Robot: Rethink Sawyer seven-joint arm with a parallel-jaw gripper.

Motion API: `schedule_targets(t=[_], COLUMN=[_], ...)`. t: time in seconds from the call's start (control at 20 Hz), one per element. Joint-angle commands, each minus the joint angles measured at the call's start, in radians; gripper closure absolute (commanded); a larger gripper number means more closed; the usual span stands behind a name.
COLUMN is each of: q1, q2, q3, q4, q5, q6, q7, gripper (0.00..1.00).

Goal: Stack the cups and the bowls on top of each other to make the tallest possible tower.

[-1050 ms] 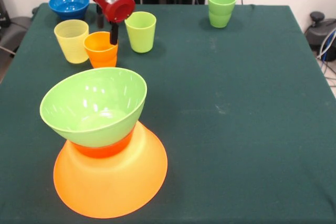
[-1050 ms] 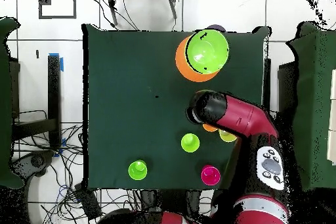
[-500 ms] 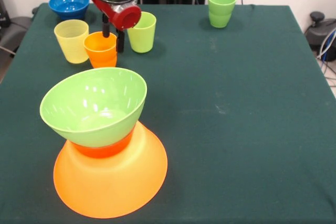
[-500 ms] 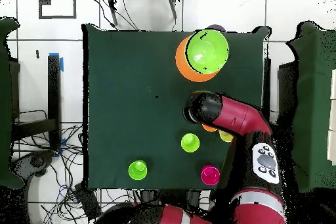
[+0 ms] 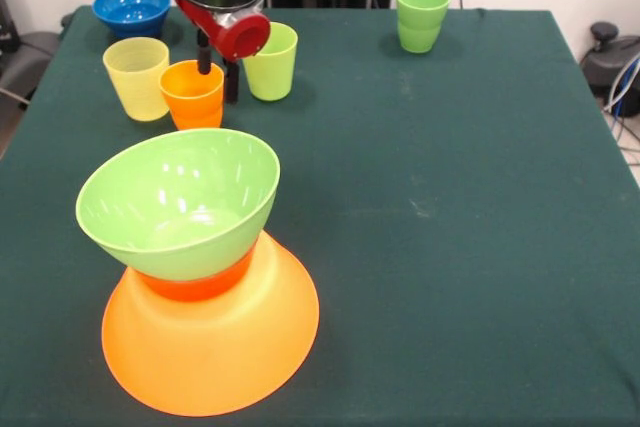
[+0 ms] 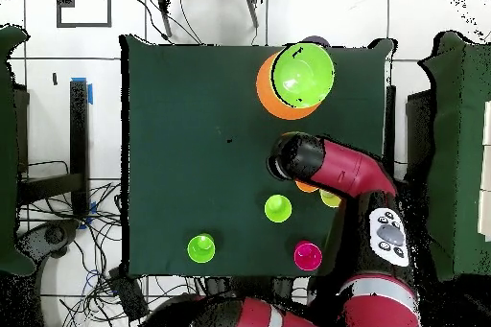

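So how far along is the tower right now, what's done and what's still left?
Done: the lime green bowl sits on a small orange-red bowl atop the big upturned orange bowl.
In hand: nothing yet, the gripper has its fingers in the air near the orange cup.
Left: the yellow cup, lime cup, green cup and blue bowl stand loose.

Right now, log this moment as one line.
tool: open, in the air near orange cup | tower: orange bowl base, lime bowl on top | yellow cup: untouched
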Motion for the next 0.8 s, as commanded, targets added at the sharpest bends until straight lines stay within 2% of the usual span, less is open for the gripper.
schedule_targets(t=[0.05, 0.8], q1=[-0.019, -0.037], q2=[0.089, 0.152], q3=[0.122, 0.133], q4=[0.018, -0.008], q5=[-0.079, -0.114], q6=[-0.069, -0.140], q7=[-0.068, -0.050], gripper=[0.00, 0.00])
